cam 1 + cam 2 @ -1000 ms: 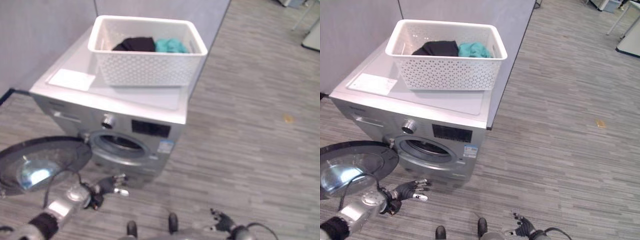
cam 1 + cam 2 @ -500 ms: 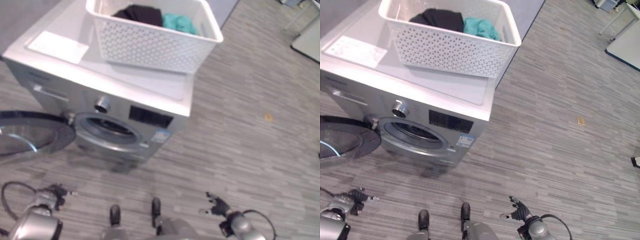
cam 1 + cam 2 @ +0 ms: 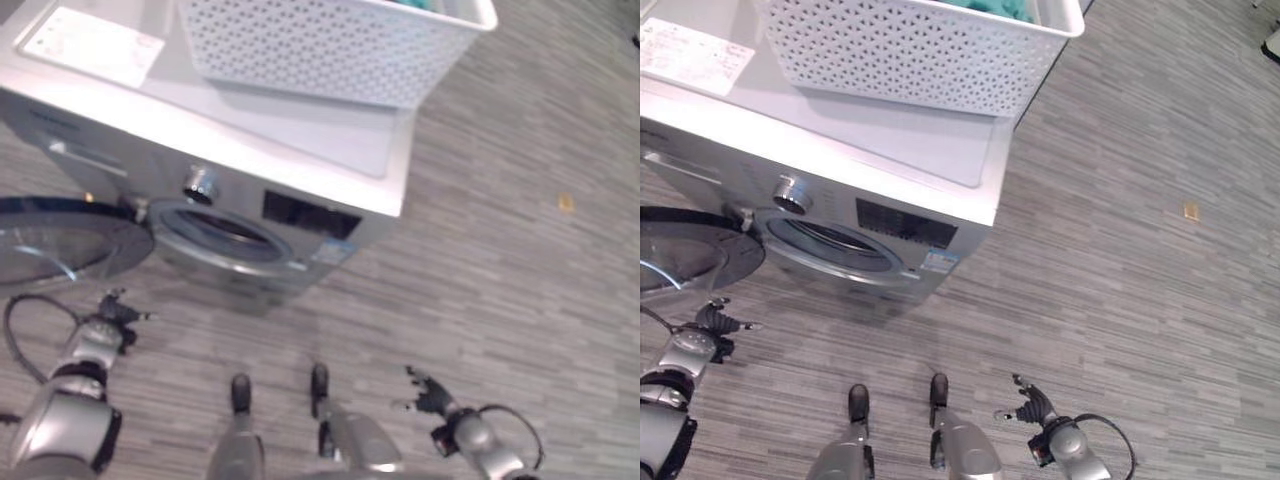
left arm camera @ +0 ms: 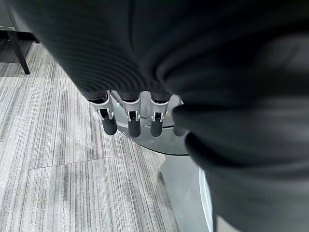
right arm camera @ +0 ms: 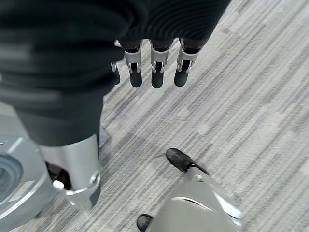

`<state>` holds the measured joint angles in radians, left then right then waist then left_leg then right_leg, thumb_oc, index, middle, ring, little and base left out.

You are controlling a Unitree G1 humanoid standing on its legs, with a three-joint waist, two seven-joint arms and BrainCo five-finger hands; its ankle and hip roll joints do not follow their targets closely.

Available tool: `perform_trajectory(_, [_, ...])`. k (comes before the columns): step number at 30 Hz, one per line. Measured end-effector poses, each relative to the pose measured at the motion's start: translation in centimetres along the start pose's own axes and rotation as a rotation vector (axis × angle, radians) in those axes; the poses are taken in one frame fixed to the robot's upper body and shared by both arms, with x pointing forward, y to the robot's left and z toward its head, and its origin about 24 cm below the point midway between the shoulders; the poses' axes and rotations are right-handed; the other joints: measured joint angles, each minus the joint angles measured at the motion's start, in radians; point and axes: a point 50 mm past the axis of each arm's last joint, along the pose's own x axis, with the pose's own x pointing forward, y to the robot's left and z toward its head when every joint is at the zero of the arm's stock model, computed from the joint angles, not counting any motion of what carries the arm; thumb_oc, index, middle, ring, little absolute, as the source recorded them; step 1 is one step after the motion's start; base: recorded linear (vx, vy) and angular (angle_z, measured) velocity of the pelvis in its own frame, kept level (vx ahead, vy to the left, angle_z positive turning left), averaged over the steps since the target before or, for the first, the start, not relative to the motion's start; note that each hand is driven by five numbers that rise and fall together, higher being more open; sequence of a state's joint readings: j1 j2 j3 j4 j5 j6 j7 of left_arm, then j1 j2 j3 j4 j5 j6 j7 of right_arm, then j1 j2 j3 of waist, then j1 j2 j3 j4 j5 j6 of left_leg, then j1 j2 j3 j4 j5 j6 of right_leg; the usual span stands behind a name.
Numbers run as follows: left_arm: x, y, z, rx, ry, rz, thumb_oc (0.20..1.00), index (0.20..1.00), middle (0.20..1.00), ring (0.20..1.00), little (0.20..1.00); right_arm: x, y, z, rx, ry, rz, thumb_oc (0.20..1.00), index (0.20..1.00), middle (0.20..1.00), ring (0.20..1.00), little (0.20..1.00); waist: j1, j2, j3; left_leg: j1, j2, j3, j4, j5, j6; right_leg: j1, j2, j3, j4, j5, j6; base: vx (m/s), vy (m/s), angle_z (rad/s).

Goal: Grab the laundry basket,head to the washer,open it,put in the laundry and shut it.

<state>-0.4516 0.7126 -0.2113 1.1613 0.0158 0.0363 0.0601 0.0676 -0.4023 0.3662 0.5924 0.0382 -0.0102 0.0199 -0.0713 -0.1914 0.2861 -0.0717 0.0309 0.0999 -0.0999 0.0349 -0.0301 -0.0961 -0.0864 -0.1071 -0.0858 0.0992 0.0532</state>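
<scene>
The white perforated laundry basket [image 3: 330, 50] stands on top of the silver washer [image 3: 300, 140], cut off by the view's upper edge. A bit of teal cloth [image 3: 992, 6] shows over its rim. The washer's round door [image 3: 60, 245] hangs open to the left, and the drum opening [image 3: 225, 235] is bare. My left hand [image 3: 115, 312] is well above the floor just below the open door, open and holding nothing; its fingers [image 4: 130, 123] are straight. My right hand [image 3: 425, 390] hangs low at the right, away from the washer, with relaxed fingers [image 5: 157, 72] and nothing in it.
A white sheet [image 3: 90, 45] lies on the washer's top at the left. A round knob [image 3: 200, 183] and a dark display panel [image 3: 310, 215] sit on the front. Grey striped floor [image 3: 520, 260] stretches to the right, with a small yellow mark [image 3: 566, 203].
The camera has tipped down and nearer, so the basket now runs off the upper edge. My left hand has drawn back leftward from in front of the washer to under the open door.
</scene>
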Motion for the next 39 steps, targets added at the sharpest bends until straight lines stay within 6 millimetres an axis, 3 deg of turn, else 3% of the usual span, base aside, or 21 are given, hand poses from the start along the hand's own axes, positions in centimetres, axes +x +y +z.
perform_trajectory(3, [-0.6, -1.8, -1.2, -0.045, -0.011, -0.049, 1.000, 1.000, 1.000, 1.000, 1.000, 0.1, -0.3, -0.5, 0.006, 0.029, -0.010, 1.000, 1.000, 1.000, 1.000, 1.000, 0.012, 0.009, 0.005, 0.015, -0.001, 0.004, -0.004, -0.004, 0.000, 0.013, -0.001, 0.002, 0.000, 0.000, 0.000, 0.06, 0.064, -0.04])
perform_trajectory(5, [-2.0, -4.0, -3.3, -0.060, -0.021, -0.126, 1.000, 1.000, 1.000, 1.000, 1.000, 0.1, -0.4, -0.8, 0.010, 0.055, -0.008, 1.000, 1.000, 1.000, 1.000, 1.000, 0.022, 0.016, 0.007, 0.028, -0.002, 0.010, -0.005, -0.010, 0.002, 0.020, -0.001, 0.008, 0.000, -0.001, 0.000, 0.10, 0.135, -0.19])
perform_trajectory(6, [-4.4, -6.7, -5.8, -0.075, -0.027, -0.245, 1.000, 1.000, 1.000, 1.000, 1.000, -0.1, -1.1, -1.5, 0.012, 0.085, -0.034, 1.000, 1.000, 1.000, 1.000, 1.000, 0.031, 0.033, 0.003, 0.056, -0.002, 0.027, -0.005, -0.022, 0.005, 0.038, -0.001, 0.018, -0.001, -0.002, -0.001, 0.08, 0.128, -0.26])
perform_trajectory(9, [-8.0, -10.1, -8.8, -0.149, 0.004, -0.412, 1.000, 1.000, 1.000, 1.000, 1.000, -0.9, -2.5, -2.9, 0.045, 0.139, -0.089, 1.000, 1.000, 1.000, 1.000, 1.000, 0.062, 0.078, -0.024, 0.082, -0.005, 0.049, -0.004, -0.035, 0.012, 0.053, -0.002, 0.042, -0.007, -0.005, 0.000, 0.05, 0.163, -0.27])
perform_trajectory(10, [-9.8, -10.2, -9.3, -0.214, -0.004, -0.451, 1.000, 1.000, 1.000, 1.000, 1.000, -1.1, -2.8, -3.3, 0.044, 0.159, -0.088, 1.000, 1.000, 1.000, 1.000, 1.000, 0.079, 0.085, -0.034, 0.091, -0.016, 0.057, 0.000, -0.042, 0.021, 0.058, -0.010, 0.050, 0.000, -0.020, 0.007, 0.00, 0.238, -0.20])
perform_trajectory(13, [-13.4, -10.7, -7.3, -0.348, -0.135, -0.585, 1.000, 1.000, 1.000, 1.000, 1.000, -2.1, -4.9, -4.4, 0.035, 0.196, -0.150, 1.000, 1.000, 1.000, 1.000, 1.000, 0.087, 0.155, -0.078, 0.092, -0.023, 0.048, -0.005, -0.046, 0.034, 0.052, -0.018, 0.052, 0.024, -0.018, 0.014, -0.02, 0.153, 0.07])
perform_trajectory(15, [-14.0, -11.3, -6.1, -0.400, -0.183, -0.642, 1.000, 1.000, 1.000, 1.000, 1.000, -3.0, -6.3, -5.2, 0.023, 0.222, -0.195, 1.000, 1.000, 1.000, 1.000, 1.000, 0.086, 0.219, -0.113, 0.097, -0.027, 0.032, -0.005, -0.053, 0.045, 0.047, -0.020, 0.038, 0.075, -0.019, 0.028, -0.03, 0.191, 0.17])
perform_trajectory(16, [-14.1, -11.3, -5.4, -0.412, -0.203, -0.658, 1.000, 1.000, 1.000, 1.000, 1.000, -3.2, -7.0, -5.3, 0.035, 0.219, -0.221, 1.000, 1.000, 1.000, 1.000, 1.000, 0.077, 0.243, -0.118, 0.103, -0.020, 0.023, -0.005, -0.053, 0.051, 0.019, -0.019, 0.030, 0.151, -0.030, 0.044, 0.02, 0.182, 0.27])
perform_trajectory(18, [-14.1, -11.4, -3.1, -0.432, -0.289, -0.692, 1.000, 1.000, 1.000, 1.000, 1.000, -4.0, -8.4, -5.0, 0.032, 0.200, -0.291, 1.000, 1.000, 1.000, 1.000, 1.000, 0.053, 0.291, -0.099, 0.096, -0.013, -0.020, 0.043, -0.064, 0.072, -0.094, -0.020, 0.056, 0.439, -0.039, 0.062, 0.06, 0.099, 0.50])
perform_trajectory(19, [-14.2, -11.4, -2.2, -0.435, -0.322, -0.711, 1.000, 1.000, 1.000, 1.000, 1.000, -4.2, -8.7, -4.6, 0.025, 0.175, -0.310, 1.000, 1.000, 1.000, 1.000, 1.000, 0.041, 0.291, -0.092, 0.090, -0.021, -0.038, 0.072, -0.081, 0.098, -0.158, -0.033, 0.077, 0.567, -0.040, 0.081, 0.07, 0.027, 0.65])
perform_trajectory(20, [-14.3, -11.5, -1.6, -0.429, -0.346, -0.727, 1.000, 1.000, 1.000, 1.000, 1.000, -4.5, -8.7, -4.6, 0.018, 0.162, -0.315, 1.000, 1.000, 1.000, 1.000, 1.000, 0.024, 0.289, -0.095, 0.090, -0.026, -0.041, 0.090, -0.081, 0.097, -0.202, -0.047, 0.091, 0.666, -0.042, 0.085, 0.12, 0.033, 0.55])
perform_trajectory(21, [-14.1, -11.6, -1.2, -0.434, -0.354, -0.737, 1.000, 1.000, 1.000, 1.000, 1.000, -4.8, -8.8, -4.1, 0.011, 0.141, -0.323, 1.000, 1.000, 1.000, 1.000, 1.000, 0.013, 0.280, -0.101, 0.094, -0.037, -0.055, 0.091, -0.086, 0.105, -0.237, -0.046, 0.101, 0.687, -0.058, 0.090, 0.14, -0.010, 0.55])
perform_trajectory(22, [-14.0, -12.1, -1.1, -0.442, -0.348, -0.758, 1.000, 1.000, 1.000, 1.000, 1.000, -5.3, -10.1, -0.9, -0.013, -0.015, -0.381, 1.000, 1.000, 1.000, 1.000, 1.000, -0.001, 0.271, -0.100, 0.076, -0.044, -0.062, 0.099, -0.084, 0.115, -0.267, -0.050, 0.117, 0.607, -0.069, 0.089, 0.19, -0.027, 0.37])
perform_trajectory(25, [-13.4, -12.9, -0.9, -0.452, -0.324, -0.766, 1.000, 1.000, 1.000, 1.000, 1.000, -7.1, -12.5, 4.4, 0.011, -0.284, -0.499, 1.000, 1.000, 1.000, 1.000, 1.000, -0.023, 0.247, -0.082, 0.071, -0.054, -0.080, 0.117, -0.077, 0.126, -0.250, -0.034, 0.180, 0.358, -0.066, 0.099, 0.16, -0.046, 0.26])
perform_trajectory(26, [-13.1, -13.1, -1.2, -0.451, -0.301, -0.763, 1.000, 1.000, 1.000, 1.000, 1.000, -7.7, -13.3, 6.3, 0.010, -0.382, -0.540, 1.000, 1.000, 1.000, 1.000, 1.000, -0.040, 0.221, -0.091, 0.077, -0.057, -0.096, 0.119, -0.082, 0.119, -0.240, -0.041, 0.189, 0.285, -0.060, 0.097, 0.20, -0.072, 0.33])
perform_trajectory(29, [-13.2, -13.4, -1.5, -0.452, -0.289, -0.768, 1.000, 1.000, 1.000, 1.000, 1.000, -9.8, -14.3, 8.2, 0.030, -0.518, -0.601, 1.000, 1.000, 1.000, 1.000, 1.000, -0.047, 0.203, -0.103, 0.077, -0.056, -0.137, 0.117, -0.092, 0.103, -0.206, -0.043, 0.215, 0.184, -0.047, 0.108, 0.22, -0.073, 0.42])
perform_trajectory(32, [-13.8, -14.2, -2.4, -0.450, -0.255, -0.784, 1.000, 1.000, 1.000, 1.000, 1.000, -11.9, -15.1, 10.5, 0.048, -0.659, -0.652, 1.000, 1.000, 1.000, 1.000, 1.000, -0.056, 0.171, -0.139, 0.165, -0.052, -0.177, 0.050, -0.104, 0.069, -0.091, -0.043, 0.258, 0.138, -0.036, 0.096, 0.19, -0.106, 0.38])
perform_trajectory(33, [-14.2, -14.6, -2.9, -0.459, -0.235, -0.788, 1.000, 1.000, 1.000, 1.000, 1.000, -12.8, -15.3, 11.4, 0.038, -0.716, -0.666, 1.000, 1.000, 1.000, 1.000, 1.000, -0.051, 0.176, -0.167, 0.190, -0.041, -0.180, 0.028, -0.112, 0.044, -0.065, -0.031, 0.273, 0.113, 0.002, 0.083, 0.17, -0.136, 0.24])
perform_trajectory(34, [-15.1, -15.6, -3.3, -0.486, -0.216, -0.813, 1.000, 1.000, 1.000, 1.000, 1.000, -14.0, -15.8, 13.4, 0.042, -0.834, -0.697, 1.000, 1.000, 1.000, 1.000, 1.000, -0.055, 0.235, -0.189, 0.203, 0.022, -0.193, 0.020, -0.132, 0.007, -0.024, 0.015, 0.226, 0.083, -0.012, 0.069, 0.17, -0.184, 0.13])
perform_trajectory(35, [-15.3, -15.9, -3.2, -0.501, -0.215, -0.818, 1.000, 1.000, 1.000, 1.000, 1.000, -14.4, -16.0, 13.9, 0.050, -0.869, -0.710, 1.000, 1.000, 1.000, 1.000, 1.000, -0.057, 0.256, -0.197, 0.215, 0.038, -0.188, 0.013, -0.127, -0.007, -0.009, 0.036, 0.215, 0.068, 0.010, 0.043, 0.11, -0.124, 0.15])
perform_trajectory(39, [-15.0, -15.7, -0.5, -0.552, -0.308, -0.802, 1.000, 1.000, 1.000, 1.000, 1.000, -16.7, -16.7, 16.2, 0.086, -1.030, -0.787, 1.000, 1.000, 1.000, 1.000, 1.000, -0.056, 0.279, -0.203, 0.213, 0.097, -0.191, 0.000, -0.110, -0.034, 0.015, 0.080, 0.176, 0.028, 0.008, 0.026, 0.08, -0.109, 0.13])
